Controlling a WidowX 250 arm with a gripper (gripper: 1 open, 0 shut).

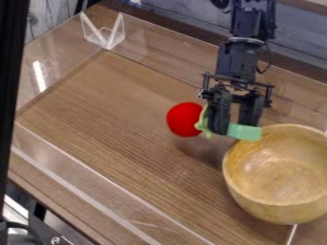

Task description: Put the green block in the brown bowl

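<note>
My gripper (234, 127) hangs from the black arm at the upper right, shut on the green block (242, 132). The block is a small light-green bar held between the black fingers, a little above the table. It sits just beyond the upper-left rim of the brown bowl (276, 176), a large light wooden bowl at the lower right whose inside shows nothing in it. The block's right end is near the rim; whether it touches I cannot tell.
A round red strawberry-like toy (185, 119) lies on the wooden table just left of the gripper. A clear plastic stand (102, 33) is at the back left. A dark post runs down the left edge.
</note>
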